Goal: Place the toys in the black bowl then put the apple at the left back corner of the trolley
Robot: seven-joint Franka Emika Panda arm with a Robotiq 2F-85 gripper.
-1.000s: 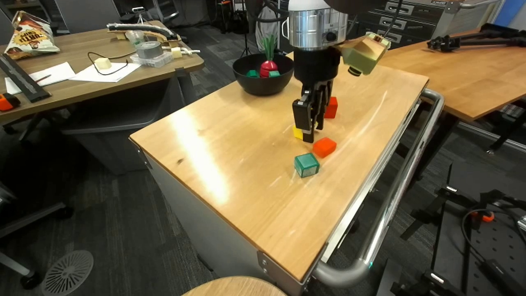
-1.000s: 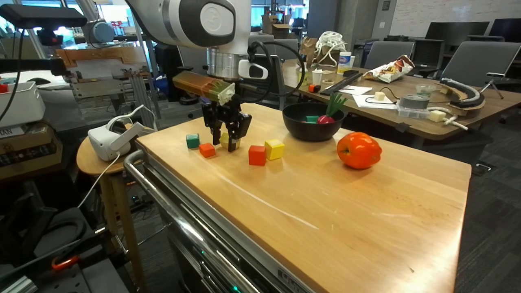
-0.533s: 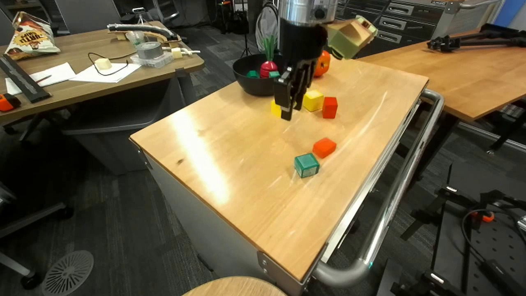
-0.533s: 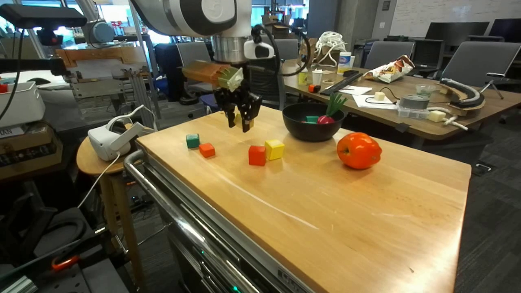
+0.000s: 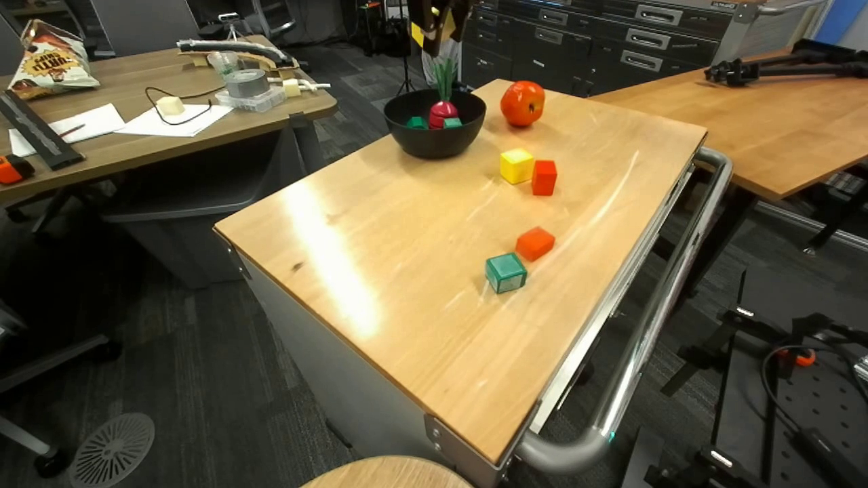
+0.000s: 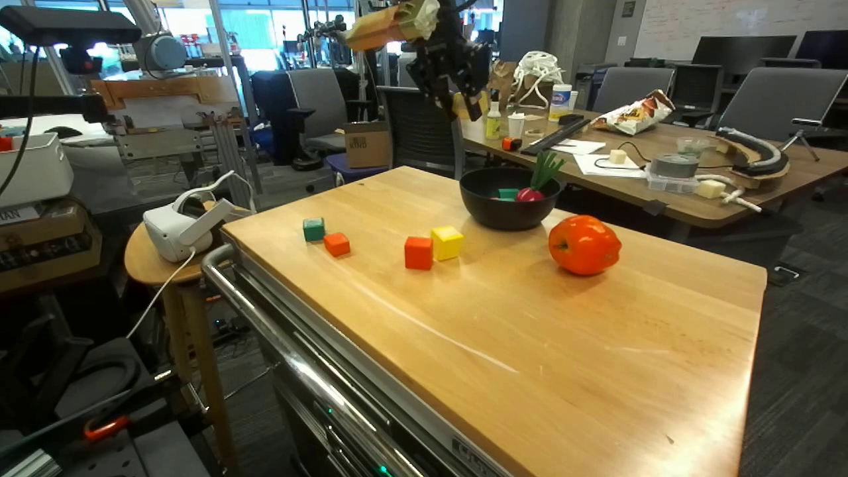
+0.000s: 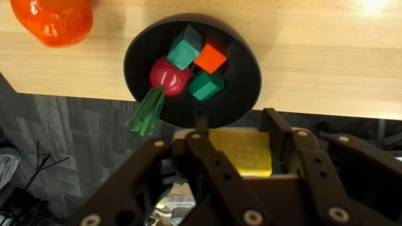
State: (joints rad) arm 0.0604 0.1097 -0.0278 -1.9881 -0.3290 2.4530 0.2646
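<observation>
- Gripping a yellow cube-shaped block of unclear material by opposite faces, with jaws narrowed to its width, well above the pale wooden bench.
- Hanging at about five o'clock from the round black bowl in the wrist view, not yet released.
- Probably light, stiff and secure across flat faces; best lowered close over the bowl's bare side before release, to avoid bouncing.
- Count inside the bowl a teal block, a deep-green block, an orange-red block and a glossy red radish-shaped toy.
- Gather next, in an exterior view, a second yellow block and a red cube just beside it at eight o'clock from the bowl, then an orange block and a green block nearer nine.
- Leave for last the glossy, round orange-red apple, at four o'clock: likely firm, slippery, apt to roll; take hold across the widest girth.
</observation>
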